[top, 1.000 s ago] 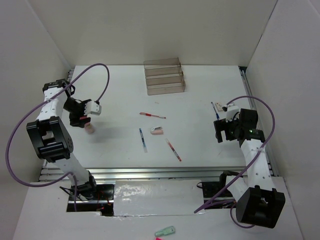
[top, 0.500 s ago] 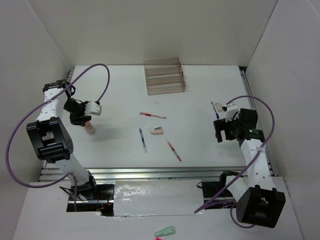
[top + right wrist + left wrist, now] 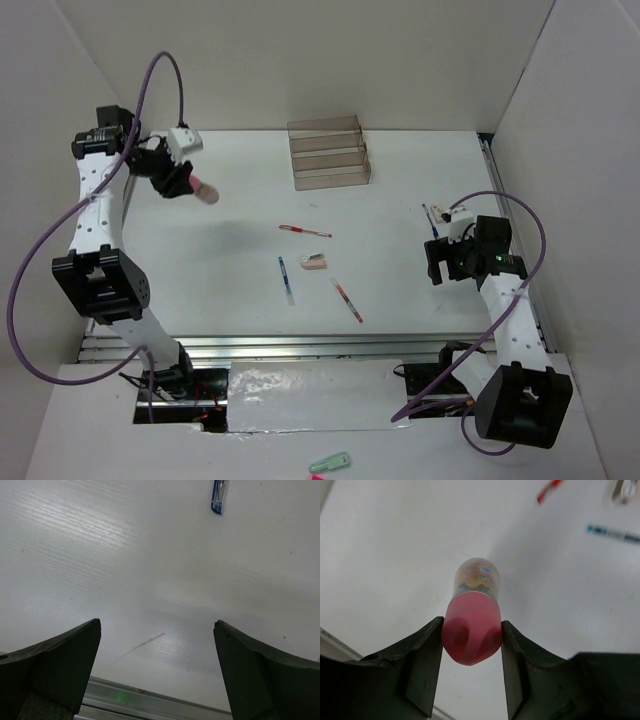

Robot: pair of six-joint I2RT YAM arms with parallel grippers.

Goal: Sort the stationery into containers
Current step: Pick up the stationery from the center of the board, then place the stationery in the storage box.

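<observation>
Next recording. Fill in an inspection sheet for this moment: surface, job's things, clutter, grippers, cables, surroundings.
Surface: white table, no spills seen.
Job's things: organiser at the far edge, nothing seen inside; red pens, blue pens and pink-and-white eraser loose on the table; pink-capped tube in the left gripper.
Clutter: pale green clip on the front ledge, off the table.
Grippers: left gripper shut on the pink-capped tube, raised above the table; right gripper open, empty, over bare table near a blue pen.
Cables: purple cables loop from both arms, touching no stationery.
Surroundings: white walls on three sides; foil sheet between the arm bases.
</observation>
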